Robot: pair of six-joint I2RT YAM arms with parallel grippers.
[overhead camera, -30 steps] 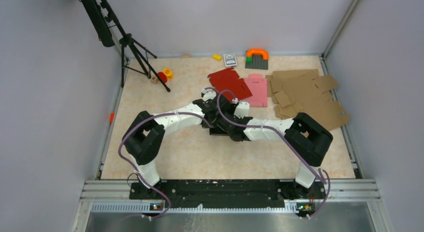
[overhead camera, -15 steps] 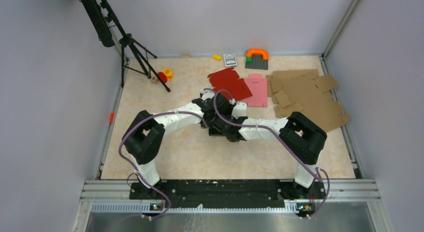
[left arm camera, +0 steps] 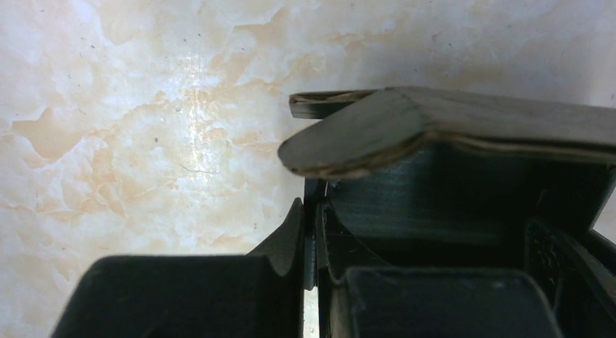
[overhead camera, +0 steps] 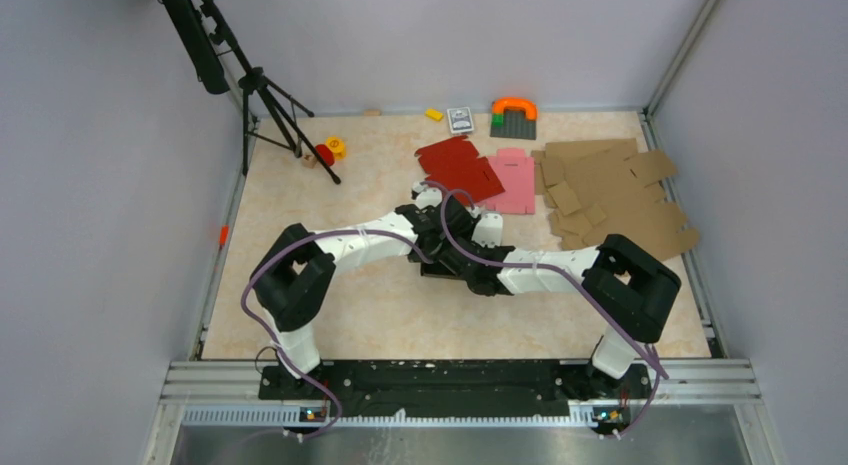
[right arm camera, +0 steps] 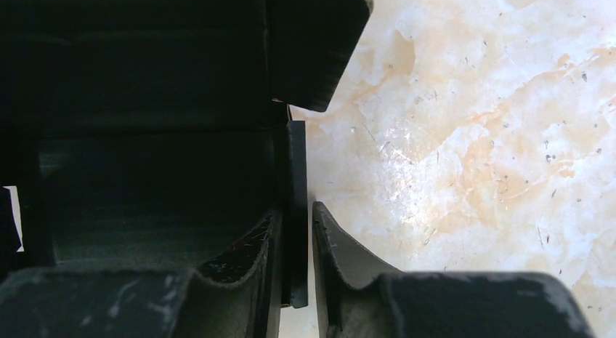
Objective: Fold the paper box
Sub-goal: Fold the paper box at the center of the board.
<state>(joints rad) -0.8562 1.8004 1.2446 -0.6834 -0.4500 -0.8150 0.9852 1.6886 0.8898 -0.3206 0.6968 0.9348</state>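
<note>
marbled worktop [left arm camera: 145, 134] carries the black paper box [left arm camera: 472, 123]; left jaws pinch one thin wall, right jaws stand slightly parted around another.

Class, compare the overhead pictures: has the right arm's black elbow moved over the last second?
Yes. The right arm's elbow has shifted right and slightly toward the near edge, judged against the brown cardboard sheets, which lie unmoved.

Plain pale lilac walls [overhead camera: 100, 235] enclose a cream-and-peach marbled tabletop [overhead camera: 380, 315] on three sides, and a ribbed aluminium rail [overhead camera: 460, 415] runs along its near edge. A black tripod stand [overhead camera: 258, 83] occupies the far left corner. Soft light glares off the marbling.
</note>
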